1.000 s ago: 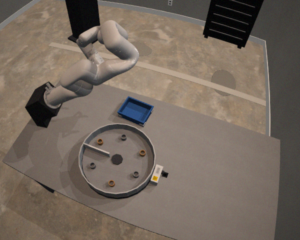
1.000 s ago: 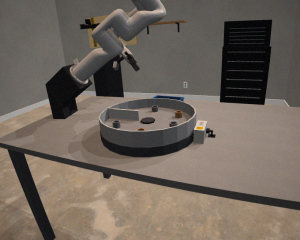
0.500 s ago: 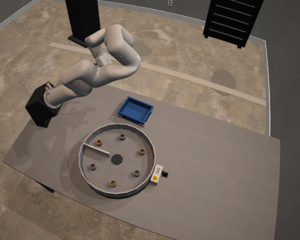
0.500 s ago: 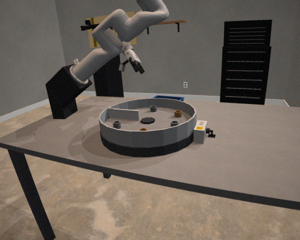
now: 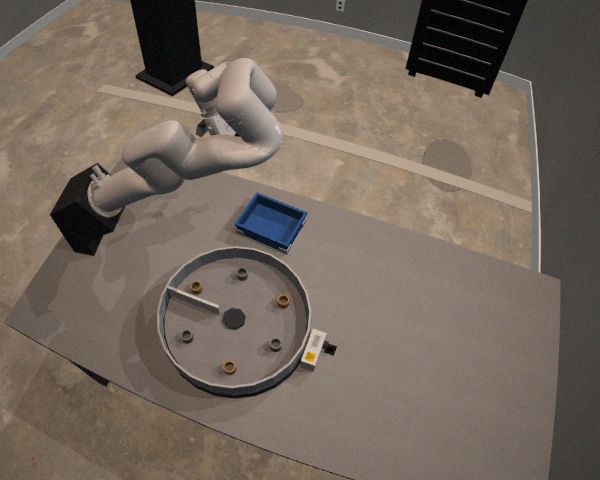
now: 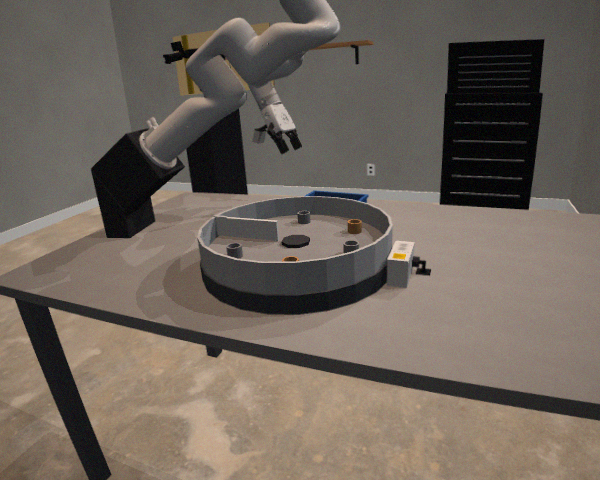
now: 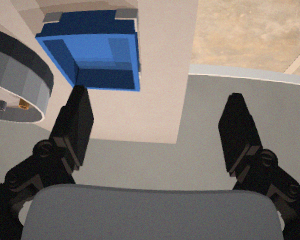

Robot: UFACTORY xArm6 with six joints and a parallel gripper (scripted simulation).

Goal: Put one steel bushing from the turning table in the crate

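The round walled turning table [image 5: 234, 320] holds three grey steel bushings [image 5: 242, 273] [image 5: 187, 336] [image 5: 275, 344] and three orange ones [image 5: 196, 286] [image 5: 283, 300] [image 5: 229, 367]. The blue crate [image 5: 271, 221] stands empty behind it and also shows in the wrist view [image 7: 92, 50]. My gripper [image 6: 286, 142] is open and empty, high above the table's back left, well above the turning table. In the wrist view the fingers stand wide apart with nothing between them.
A straight grey fence [image 5: 192, 299] reaches from the turning table's wall toward the dark hub [image 5: 233, 318]. A small white box with a yellow label [image 5: 312, 349] sits at the turning table's right rim. The arm's black base [image 5: 80, 209] stands at the back left.
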